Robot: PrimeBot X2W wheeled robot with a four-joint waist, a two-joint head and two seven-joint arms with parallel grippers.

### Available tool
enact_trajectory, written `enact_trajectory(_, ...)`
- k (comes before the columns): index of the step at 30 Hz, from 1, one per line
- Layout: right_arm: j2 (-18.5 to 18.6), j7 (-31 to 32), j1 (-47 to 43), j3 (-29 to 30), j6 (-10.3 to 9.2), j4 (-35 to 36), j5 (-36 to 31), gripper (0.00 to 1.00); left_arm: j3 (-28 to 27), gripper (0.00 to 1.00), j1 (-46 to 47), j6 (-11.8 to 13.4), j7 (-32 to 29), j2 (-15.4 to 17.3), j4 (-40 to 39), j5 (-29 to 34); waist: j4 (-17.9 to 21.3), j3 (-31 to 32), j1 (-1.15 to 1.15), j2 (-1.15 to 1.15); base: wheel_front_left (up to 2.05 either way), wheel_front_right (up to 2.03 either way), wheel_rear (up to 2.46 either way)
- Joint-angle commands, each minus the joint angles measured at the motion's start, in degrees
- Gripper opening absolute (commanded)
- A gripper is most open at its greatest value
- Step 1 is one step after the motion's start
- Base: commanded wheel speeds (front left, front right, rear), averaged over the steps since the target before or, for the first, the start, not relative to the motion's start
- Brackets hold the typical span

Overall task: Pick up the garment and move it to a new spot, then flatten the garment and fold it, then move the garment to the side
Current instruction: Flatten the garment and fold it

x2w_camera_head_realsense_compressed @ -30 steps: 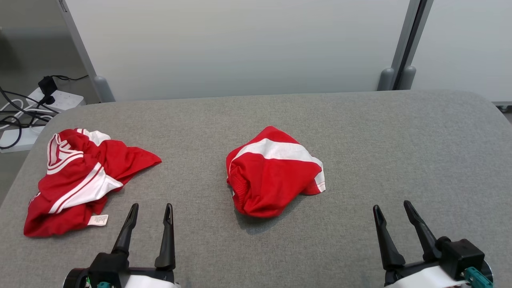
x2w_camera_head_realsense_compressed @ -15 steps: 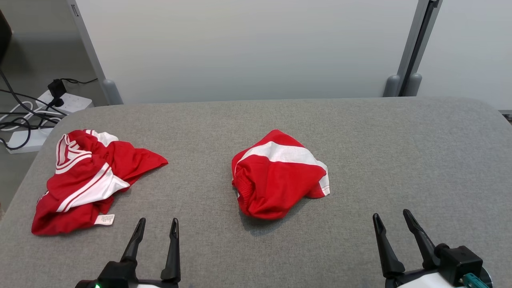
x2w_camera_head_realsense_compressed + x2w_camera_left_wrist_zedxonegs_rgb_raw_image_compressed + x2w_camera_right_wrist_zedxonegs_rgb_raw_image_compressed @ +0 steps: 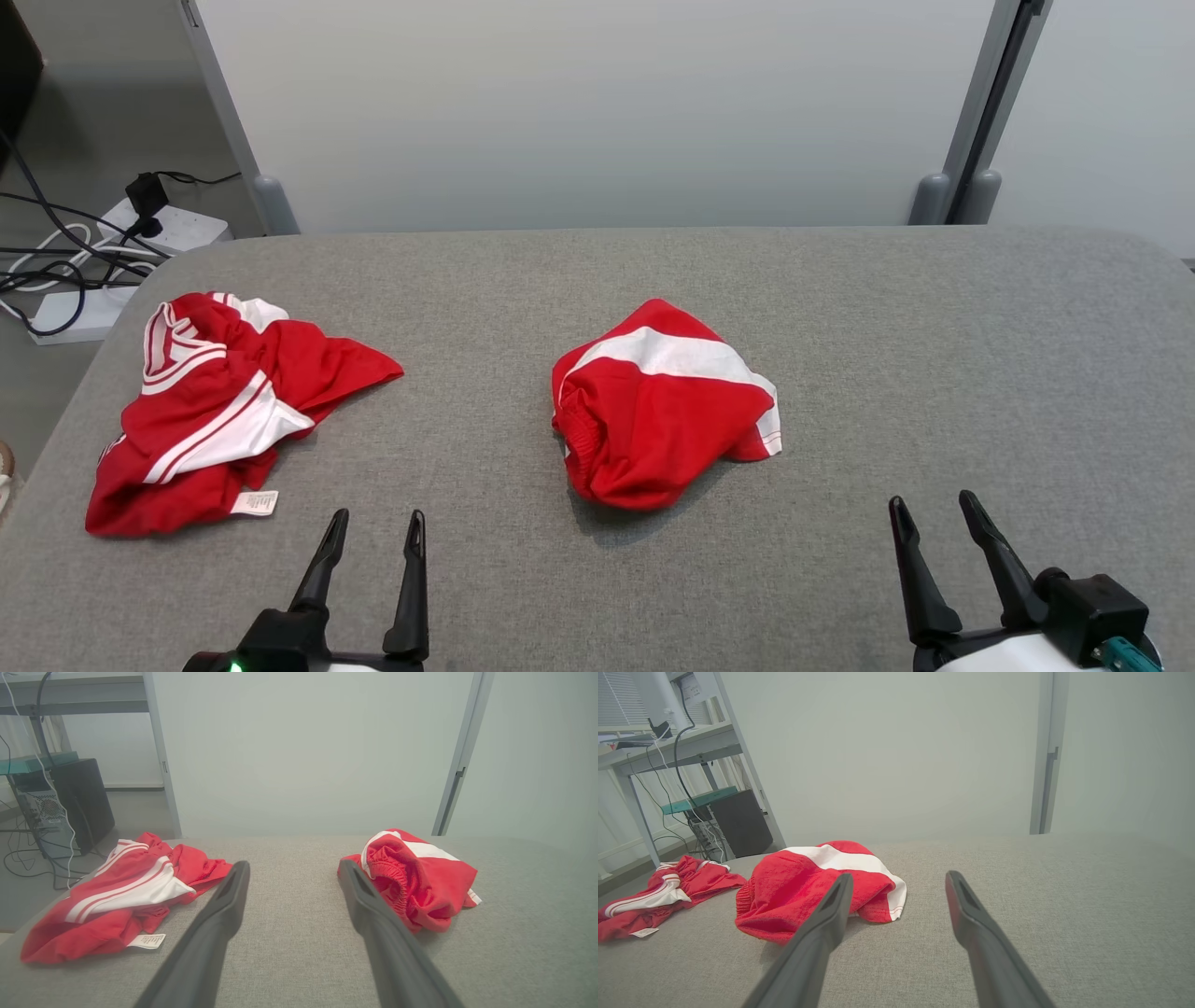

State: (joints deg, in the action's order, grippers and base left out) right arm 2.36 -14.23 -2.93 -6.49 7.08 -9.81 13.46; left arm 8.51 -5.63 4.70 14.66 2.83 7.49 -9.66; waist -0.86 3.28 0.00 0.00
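A second red garment [image 3: 219,411] lies well left of the bunched garment [image 3: 663,420].

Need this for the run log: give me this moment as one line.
stage: pre-pickup | left gripper: open, empty | right gripper: open, empty | centre garment: bunched on table, untouched | left garment: crumpled, untouched

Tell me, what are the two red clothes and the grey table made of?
Left garment: thin and smooth, likely a sporty synthetic knit; it lies in soft, flat creases.
Middle garment: thicker and fuzzier, maybe terry or cotton; its surface looks nubby in the wrist views.
Table: covered in matte grey fabric with a fine speckled weave.
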Motion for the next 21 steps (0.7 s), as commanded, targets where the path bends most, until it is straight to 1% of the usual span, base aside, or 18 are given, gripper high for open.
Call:
enact_trajectory(1,0.5,-0.8,1.4,-0.9,0.41,1.7,0.7,1.0,-1.6,1.0,2.7,0.5,0.3,0.1,-1.6,-0.1,-0.2,0.0,0.0,0.0,0.0,0.0,0.0)
enact_trajectory(5,0.5,-0.8,1.8,-0.8,0.41,1.1,1.4,1.0,-1.1,1.0,3.2,0.3,0.3,0.1,-1.8,-0.2,-0.8,-0.5,0.0,0.0,0.0,0.0,0.0)
enact_trajectory(8,0.5,-0.8,3.4,-1.9,0.41,-1.6,0.9,1.0,-0.8,1.0,3.7,0.1,0.3,0.1,-1.8,0.1,-1.2,-1.3,0.0,0.0,0.0,0.0,0.0)
enact_trajectory(11,0.5,-0.8,6.4,-2.4,0.41,-6.0,0.2,1.0,-0.4,1.0,4.4,-0.2,0.3,0.1,-1.7,0.3,-1.7,-2.3,0.0,0.0,0.0,0.0,0.0)
enact_trajectory(17,0.5,-0.8,13.8,0.9,0.41,-15.2,-0.8,1.0,1.5,1.0,6.0,-0.3,0.3,0.1,-1.7,0.0,-3.5,-3.9,0.0,0.0,0.0,0.0,0.0)
enact_trajectory(21,0.5,-0.8,19.0,2.2,0.41,-24.3,-0.6,1.0,3.1,1.0,7.8,-0.2,0.3,0.1,-1.9,-0.3,-5.3,-5.6,0.0,0.0,0.0,0.0,0.0)
